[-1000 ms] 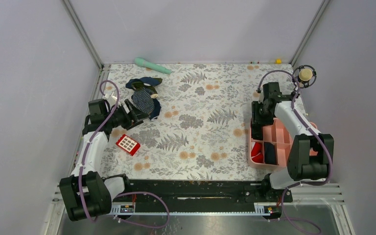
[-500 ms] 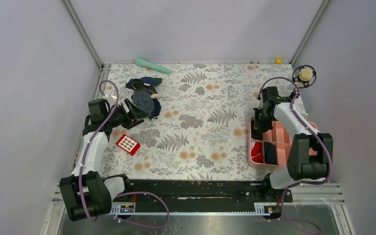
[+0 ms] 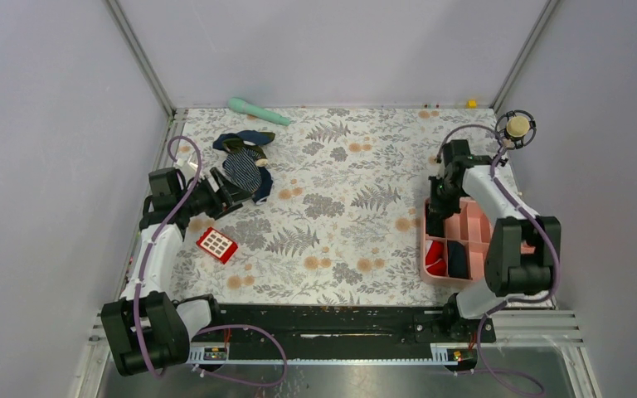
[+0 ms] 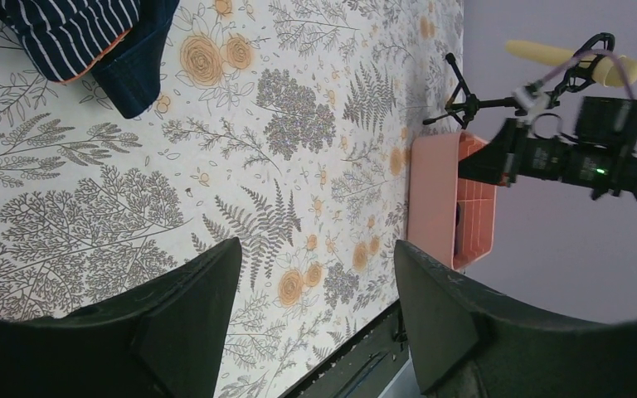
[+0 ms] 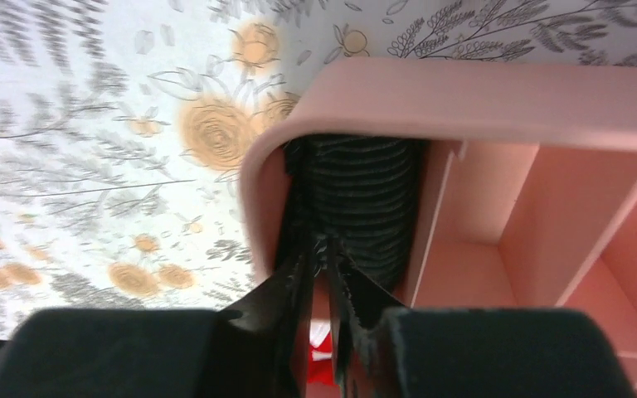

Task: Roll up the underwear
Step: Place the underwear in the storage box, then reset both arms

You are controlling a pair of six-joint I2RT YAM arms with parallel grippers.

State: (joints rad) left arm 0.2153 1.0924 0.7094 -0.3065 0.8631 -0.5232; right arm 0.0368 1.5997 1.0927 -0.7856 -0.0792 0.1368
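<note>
Pinching just a bit of the underwear (image 5: 357, 184) in the pink tray (image 5: 481, 93), the right gripper (image 5: 322, 243) could slip. The left gripper (image 4: 315, 250) is open.

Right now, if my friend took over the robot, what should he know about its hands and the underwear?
Left gripper: open, empty, near the striped clothes.
Right gripper: closed, tips on the black underwear; it holds nothing.
Underwear: bunched in a corner pocket of the pink tray.
Done: I can't tell whether it is rolled.
Left: probably lift it out, spread it on the table and roll it.
</note>
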